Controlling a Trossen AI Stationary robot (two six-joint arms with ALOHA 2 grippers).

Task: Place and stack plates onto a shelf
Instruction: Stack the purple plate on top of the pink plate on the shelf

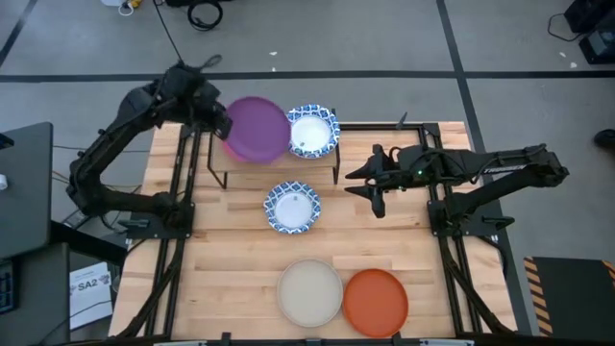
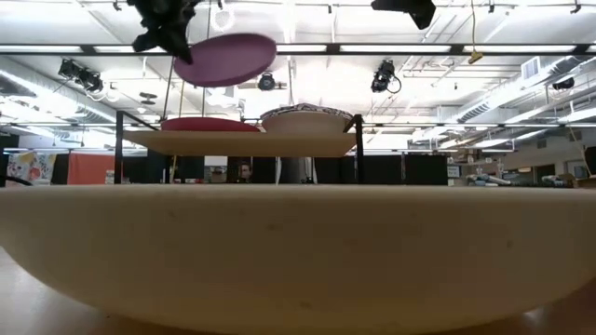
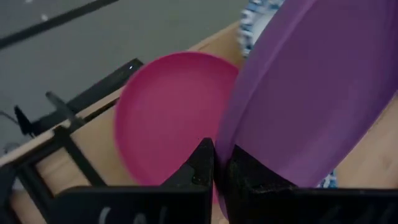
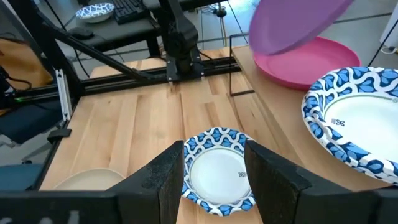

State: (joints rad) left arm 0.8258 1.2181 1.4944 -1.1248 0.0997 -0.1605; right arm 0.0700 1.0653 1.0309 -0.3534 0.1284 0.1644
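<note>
My left gripper (image 1: 223,123) is shut on a purple plate (image 1: 257,130), held in the air over the left half of the shelf (image 2: 242,141). Under it a pink plate (image 3: 168,118) lies flat on the shelf top. A white plate with a blue rim (image 1: 313,131) sits on the shelf's right half. Another blue-rimmed plate (image 1: 293,207) lies on the table in front of the shelf. My right gripper (image 4: 214,155) hovers open to the right of that plate, above the table, touching nothing. My left gripper pinches the purple plate's rim (image 3: 227,140) between its two fingers, at the plate's left edge. The fingers slant down from the table's far left. The plate is lifted clear above the pink plate and tilted, its free side higher (image 2: 265,46).
A beige plate (image 1: 309,291) and an orange plate (image 1: 376,301) lie side by side at the table's near edge. Black frame rails (image 1: 178,240) run along both sides of the table. The blue-rimmed plate on the table lies between the near plates and the shelf.
</note>
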